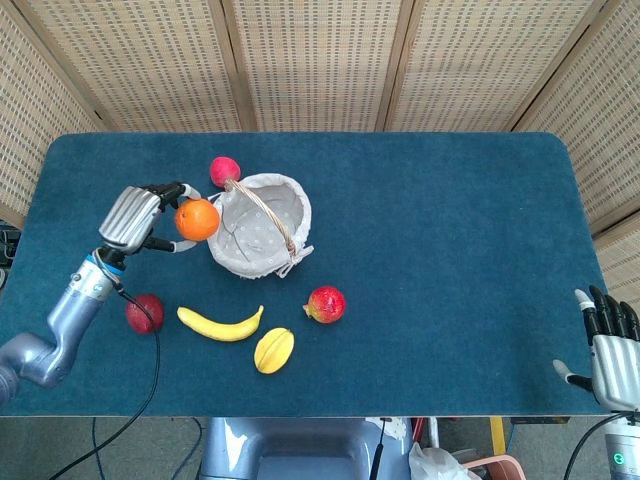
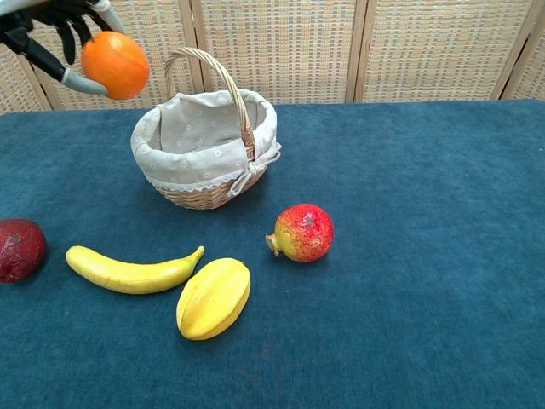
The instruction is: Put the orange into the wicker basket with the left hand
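**Orange aloft, short of the rim**

Left hand (image 1: 132, 219) with fingers clamped on the orange (image 1: 197, 219), lifted just left of the wicker basket (image 1: 228, 252). Likely trouble: catching the handle or rim, or early release dropping it outside. Right hand (image 1: 610, 352) idle, fingers apart, empty.

Cut off and half-hidden

In the chest view my left hand (image 2: 51, 25) runs off the top-left corner, the dark red fruit (image 2: 19, 249) is clipped at the left edge; overhead, my right hand (image 1: 610, 350) runs off the bottom.
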